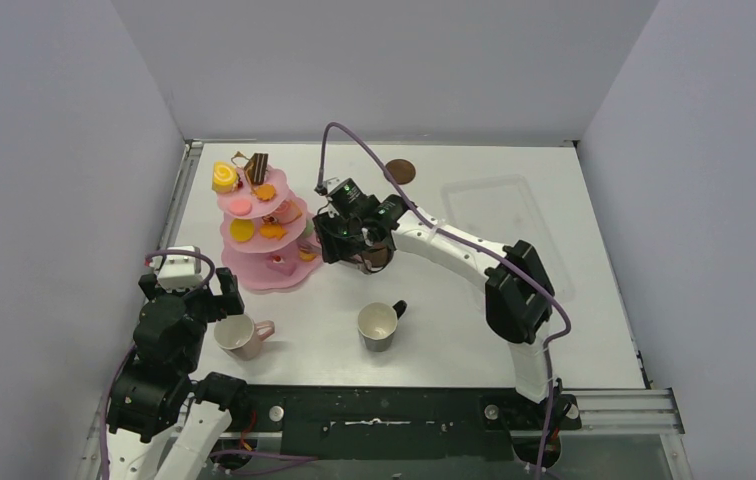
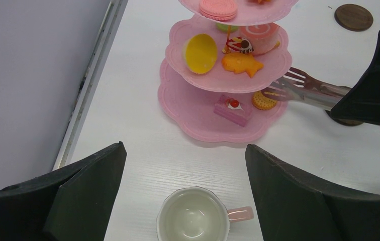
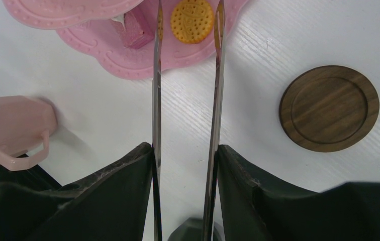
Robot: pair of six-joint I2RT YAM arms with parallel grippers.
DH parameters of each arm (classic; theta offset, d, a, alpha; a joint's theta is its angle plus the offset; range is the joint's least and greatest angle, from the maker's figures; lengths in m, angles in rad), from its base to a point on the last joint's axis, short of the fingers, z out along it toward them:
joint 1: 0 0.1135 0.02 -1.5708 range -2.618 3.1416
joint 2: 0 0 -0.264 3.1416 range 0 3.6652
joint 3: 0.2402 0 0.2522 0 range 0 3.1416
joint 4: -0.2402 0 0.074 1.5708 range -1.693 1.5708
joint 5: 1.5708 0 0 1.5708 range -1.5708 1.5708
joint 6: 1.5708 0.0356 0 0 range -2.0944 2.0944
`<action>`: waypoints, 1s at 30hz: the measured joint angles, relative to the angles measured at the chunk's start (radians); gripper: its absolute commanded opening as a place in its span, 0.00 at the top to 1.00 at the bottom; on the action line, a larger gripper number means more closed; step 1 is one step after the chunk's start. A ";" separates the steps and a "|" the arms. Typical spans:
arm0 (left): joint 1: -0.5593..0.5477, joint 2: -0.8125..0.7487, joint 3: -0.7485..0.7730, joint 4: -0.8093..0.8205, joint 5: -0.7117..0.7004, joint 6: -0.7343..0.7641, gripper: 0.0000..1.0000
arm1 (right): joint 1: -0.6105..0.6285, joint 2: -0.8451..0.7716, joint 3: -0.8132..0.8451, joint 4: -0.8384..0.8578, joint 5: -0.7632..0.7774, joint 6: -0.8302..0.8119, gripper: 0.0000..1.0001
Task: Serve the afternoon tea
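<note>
Your right gripper (image 3: 185,150) is clamped around the long metal tongs (image 3: 156,100). The tongs' two arms are spread, their tips on either side of a round yellow biscuit (image 3: 192,20) on the bottom tier of the pink three-tier stand (image 3: 92,42). You cannot tell whether the tips touch it. A brown coaster (image 3: 328,108) lies on the table just right of the tongs; a second coaster (image 1: 400,171) sits near the far wall. Your left gripper (image 2: 185,150) hangs wide open over the pink mug (image 2: 193,216), which stands upright. The black mug (image 1: 378,326) stands near the middle of the table's front.
</note>
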 measured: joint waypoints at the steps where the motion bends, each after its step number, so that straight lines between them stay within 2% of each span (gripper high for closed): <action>1: 0.000 0.000 0.000 0.000 0.000 0.000 0.12 | 0.000 -0.003 -0.001 -0.004 0.000 -0.001 0.53; 6: 0.000 0.000 0.000 0.000 0.001 0.000 0.12 | -0.008 -0.060 -0.040 -0.015 0.009 -0.005 0.54; 11: 0.000 0.000 0.000 0.000 0.003 0.000 0.12 | -0.056 -0.187 -0.130 -0.034 0.023 -0.020 0.54; 19: 0.000 0.000 0.000 0.000 0.010 0.000 0.12 | -0.244 -0.394 -0.271 -0.064 0.094 -0.030 0.55; 30: -0.001 0.000 0.000 0.001 0.020 0.000 0.12 | -0.516 -0.502 -0.391 -0.092 0.232 0.005 0.53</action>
